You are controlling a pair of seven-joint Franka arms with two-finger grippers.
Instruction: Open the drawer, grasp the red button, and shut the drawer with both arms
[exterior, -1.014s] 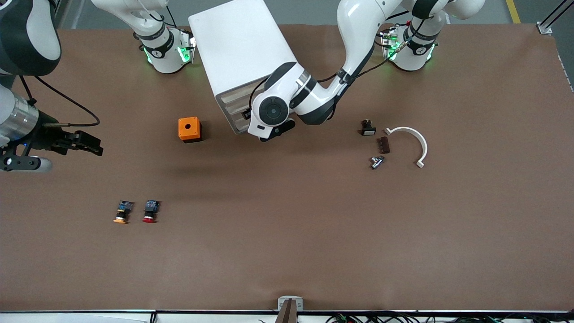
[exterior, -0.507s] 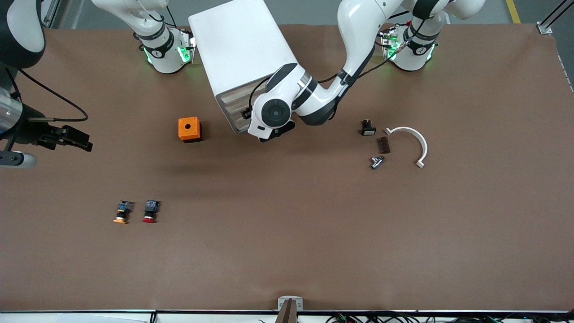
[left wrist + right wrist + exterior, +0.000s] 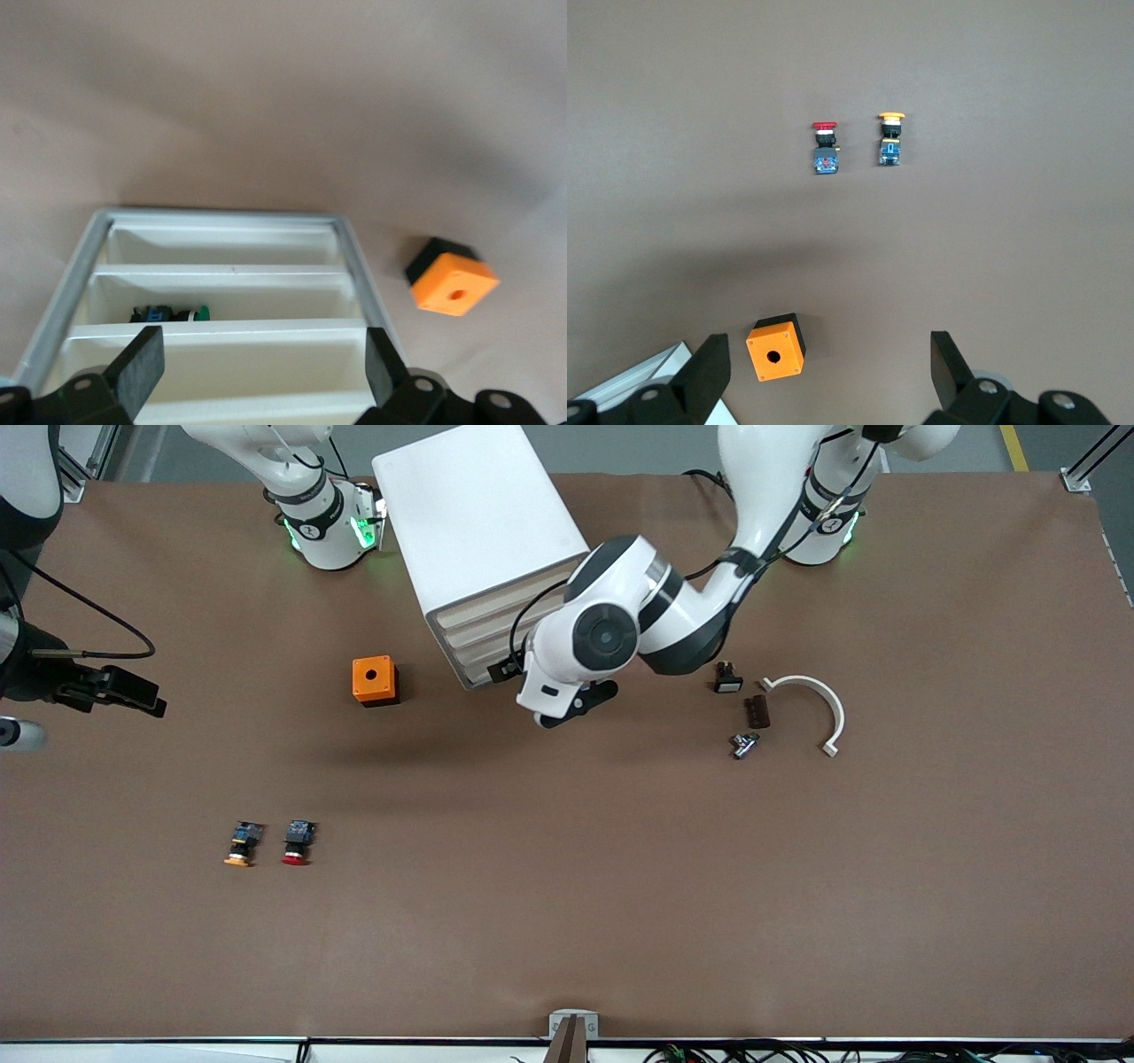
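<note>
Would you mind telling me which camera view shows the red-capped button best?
The right wrist view: the button shows its red cap, black body and blue rear clearly, beside the orange-capped button. The front view shows it smaller, lying on the table. The left wrist view does not show it.

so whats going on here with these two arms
The left gripper hangs open in front of the white drawer cabinet, whose wrist view looks into open compartments with a small dark part inside. The right gripper hangs open over the right arm's end of the table, holding nothing. The red button lies untouched on the table beside an orange-capped one.
</note>
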